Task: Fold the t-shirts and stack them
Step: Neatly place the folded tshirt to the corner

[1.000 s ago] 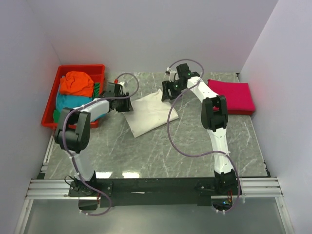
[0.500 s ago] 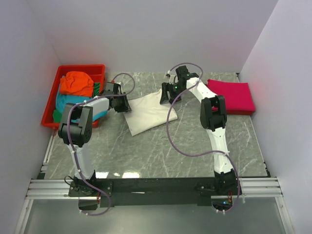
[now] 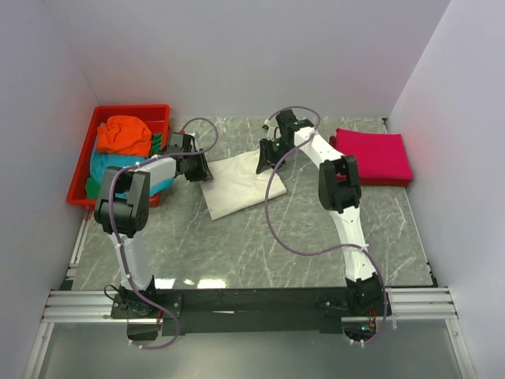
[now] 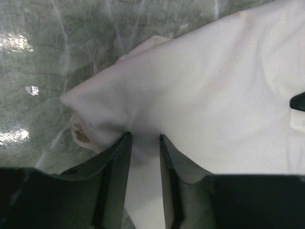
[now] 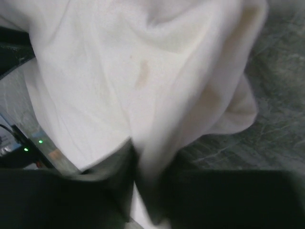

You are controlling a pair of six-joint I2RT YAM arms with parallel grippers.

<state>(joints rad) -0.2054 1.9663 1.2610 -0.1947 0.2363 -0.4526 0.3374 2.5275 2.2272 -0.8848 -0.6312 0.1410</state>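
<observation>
A cream-white t-shirt (image 3: 237,183) lies partly folded on the marble table (image 3: 260,237). My left gripper (image 3: 200,167) is at its left corner. In the left wrist view the left gripper (image 4: 144,136) is slightly open over the white cloth (image 4: 200,95). My right gripper (image 3: 268,157) is at the shirt's upper right edge. The right wrist view is blurred. It shows the right gripper (image 5: 152,148) closed around a fold of the white cloth (image 5: 119,71). A folded magenta-pink t-shirt (image 3: 375,155) lies at the far right.
A red plastic tray (image 3: 81,175) at the far left holds an orange t-shirt (image 3: 126,134) on top of a teal one (image 3: 106,164). White walls close in the table at the back and on both sides. Purple cables loop from both arms.
My right gripper has moved left and down onto the white shirt's right edge and closed on a fold. The left gripper has shifted slightly, slightly open at the left corner.
</observation>
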